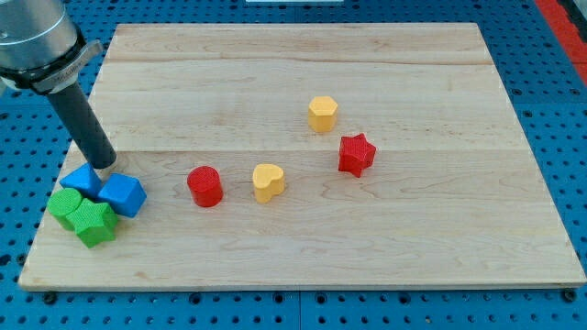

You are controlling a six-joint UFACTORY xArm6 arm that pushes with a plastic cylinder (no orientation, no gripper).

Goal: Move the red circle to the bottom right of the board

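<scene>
Inspection of the single camera view shows a pale wooden board (303, 266) lying on a blue perforated counter (559, 82).

The arm carries no gripper, so there is no opening and nothing is held; it ends in a straight dark rod descending from the view's upper left. My tip (105, 168) stands near the board's left edge, at the upper side of a cluster of four blocks. It appears to touch, or sit just beside, the top of a blue block (83, 180) whose shape cannot be made out with certainty. A blue cube (123, 194) lies just to the right of that block and touches it.

Below these two, a short green cylinder and a green star-shaped block (94, 223) sit pressed together at the board's lower left, touching the blue pair.

The red circle, a short red cylinder (204, 186), stands upright in the left-centre of the board, apart from the blue cube on its left and well apart from my tip. It is far from the board's bottom right corner.

A yellow heart-shaped block (268, 181) lies near the red cylinder, to its right, with a gap between them. A red star-shaped block (356, 154) sits further right, slightly higher in the view. A yellow block of roughly hexagonal outline (322, 114) lies above and to the left of the red star, near but not touching it.
</scene>
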